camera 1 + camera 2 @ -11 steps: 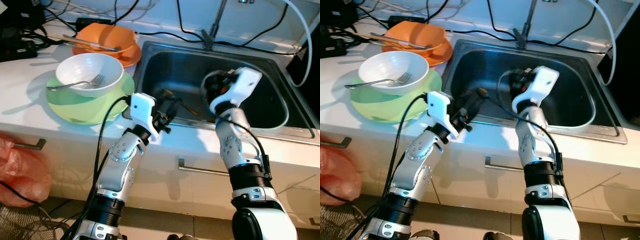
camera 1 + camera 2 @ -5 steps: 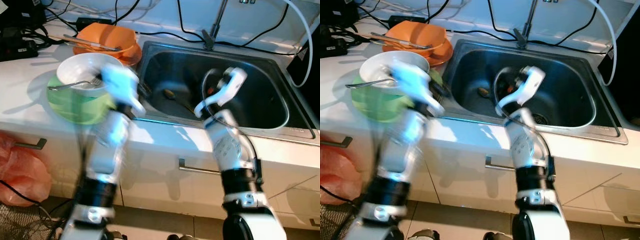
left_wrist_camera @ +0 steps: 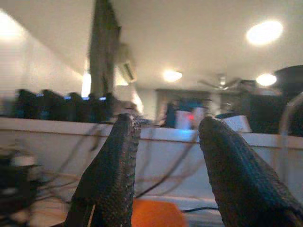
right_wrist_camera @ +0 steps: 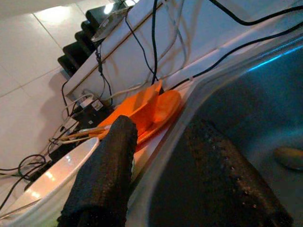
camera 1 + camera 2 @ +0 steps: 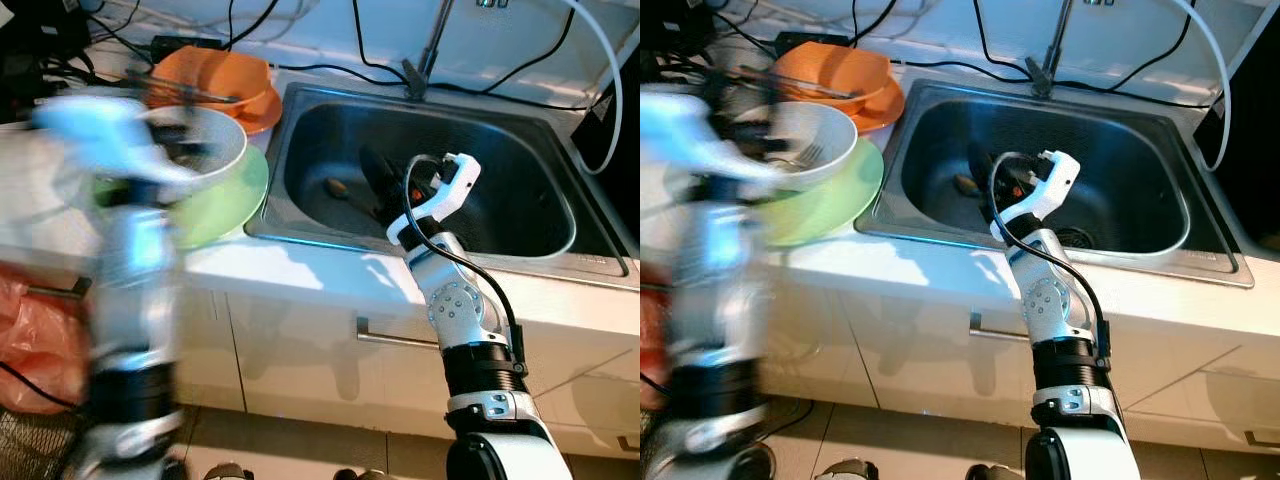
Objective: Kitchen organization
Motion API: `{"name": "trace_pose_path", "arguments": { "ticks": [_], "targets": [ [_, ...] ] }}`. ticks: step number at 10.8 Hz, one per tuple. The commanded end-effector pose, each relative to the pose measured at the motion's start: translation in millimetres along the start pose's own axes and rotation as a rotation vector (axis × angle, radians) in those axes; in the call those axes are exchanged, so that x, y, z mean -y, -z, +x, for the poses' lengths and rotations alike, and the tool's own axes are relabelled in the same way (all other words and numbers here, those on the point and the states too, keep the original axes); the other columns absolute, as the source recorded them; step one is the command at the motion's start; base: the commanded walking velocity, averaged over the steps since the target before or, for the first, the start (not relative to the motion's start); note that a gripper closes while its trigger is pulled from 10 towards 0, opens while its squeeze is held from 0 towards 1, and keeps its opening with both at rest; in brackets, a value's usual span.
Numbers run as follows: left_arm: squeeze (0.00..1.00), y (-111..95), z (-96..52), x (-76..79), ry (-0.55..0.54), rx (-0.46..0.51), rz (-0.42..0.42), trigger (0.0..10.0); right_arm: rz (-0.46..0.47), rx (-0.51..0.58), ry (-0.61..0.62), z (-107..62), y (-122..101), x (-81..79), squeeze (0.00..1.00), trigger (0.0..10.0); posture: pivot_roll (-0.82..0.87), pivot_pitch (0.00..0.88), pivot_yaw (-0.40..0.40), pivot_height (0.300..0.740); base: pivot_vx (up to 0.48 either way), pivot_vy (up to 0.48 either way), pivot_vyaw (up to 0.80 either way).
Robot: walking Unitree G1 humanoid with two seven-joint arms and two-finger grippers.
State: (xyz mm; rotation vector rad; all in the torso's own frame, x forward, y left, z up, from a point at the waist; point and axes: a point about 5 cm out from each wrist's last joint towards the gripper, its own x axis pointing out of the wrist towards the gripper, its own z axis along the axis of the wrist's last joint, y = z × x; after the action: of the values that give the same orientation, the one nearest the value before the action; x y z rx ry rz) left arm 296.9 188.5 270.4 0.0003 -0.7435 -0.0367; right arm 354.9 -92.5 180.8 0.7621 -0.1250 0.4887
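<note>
A white bowl (image 5: 225, 140) with a fork (image 5: 810, 155) in it sits on a green plate (image 5: 230, 200) left of the steel sink (image 5: 560, 250). Behind it an orange bowl (image 5: 225, 75) rests on an orange plate (image 5: 265, 108) with chopsticks (image 5: 190, 92) across it. My left arm is a blur over the white bowl; its gripper (image 3: 169, 122) is open and empty, facing the back wall. My right gripper (image 5: 375, 190) hangs above the sink, open (image 4: 161, 127) with nothing between its fingers. A small brown object (image 5: 337, 186) lies on the sink floor.
A faucet (image 5: 425, 50) stands behind the sink, and black cables run along the back wall. Power adapters (image 4: 90, 113) crowd the far left counter. A red plastic bag (image 5: 40, 335) hangs below the counter at left. A drawer handle (image 5: 395, 340) lies below the sink.
My left arm swung fast from the sink's front edge leftward and up over the white bowl. My right gripper shifted sideways above the sink. The dishes stayed put.
</note>
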Motion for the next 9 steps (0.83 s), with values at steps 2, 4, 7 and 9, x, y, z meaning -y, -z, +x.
{"name": "trace_pose_path", "arguments": {
  "ticks": [2,4,7,9],
  "targets": [
    [0.00,-1.9,-14.7,-14.5,-0.016,-0.046,0.036,10.0,0.014,-0.027,0.006,-4.4,5.4,5.2,0.00,10.0,0.16,0.076,-0.105,0.740,0.000,0.000,0.00],
    [0.00,0.7,-29.8,-25.6,-0.044,-0.097,0.067,10.0,0.014,-0.034,0.008,-4.9,6.7,6.5,0.00,10.0,0.17,0.088,-0.111,0.740,0.000,0.000,0.00],
    [0.00,5.9,-46.0,-29.8,-0.067,-0.157,0.075,10.0,0.013,-0.041,0.010,-5.4,7.8,6.9,0.00,10.0,0.17,0.099,-0.118,0.740,0.000,0.000,0.00],
    [0.00,12.7,-56.7,-37.9,-0.092,-0.205,0.080,10.0,0.015,-0.039,0.013,-5.6,7.2,7.7,0.00,10.0,0.17,0.102,-0.119,0.740,0.000,0.000,0.00]
  ]
}}
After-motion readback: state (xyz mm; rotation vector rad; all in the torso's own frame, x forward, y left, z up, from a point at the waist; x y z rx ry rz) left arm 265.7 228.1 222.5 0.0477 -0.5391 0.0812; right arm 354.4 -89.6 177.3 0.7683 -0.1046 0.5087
